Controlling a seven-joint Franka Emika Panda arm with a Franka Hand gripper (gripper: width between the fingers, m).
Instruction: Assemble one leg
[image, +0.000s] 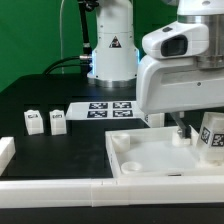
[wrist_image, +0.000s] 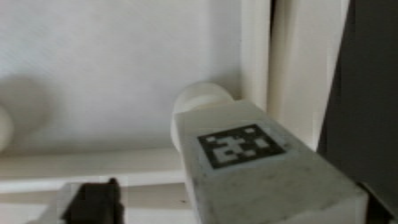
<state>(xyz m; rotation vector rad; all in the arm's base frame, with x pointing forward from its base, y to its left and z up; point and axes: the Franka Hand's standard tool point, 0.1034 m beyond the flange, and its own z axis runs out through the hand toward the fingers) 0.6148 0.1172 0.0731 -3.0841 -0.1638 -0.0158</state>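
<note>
Leg (image: 212, 136) sits tilted over tray (image: 150, 157), 3 o'clock in exterior view, just beside gripper (image: 182, 130). Only one finger (wrist_image: 89, 200) shows, but jaws don't pinch it yet. Spare leg (image: 33, 121) and second spare leg (image: 57, 121) at 9 o'clock, marker board (image: 105, 108) centre. Three legs, one tray.

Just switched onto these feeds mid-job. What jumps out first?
The white arm fills the exterior view's right, its gripper low over the big white tray. Just beside the gripper stands a tagged leg, by the tray's right side; it looms close in the wrist view. Two spare legs sit on the black table at the exterior view's left, near the marker board.
</note>
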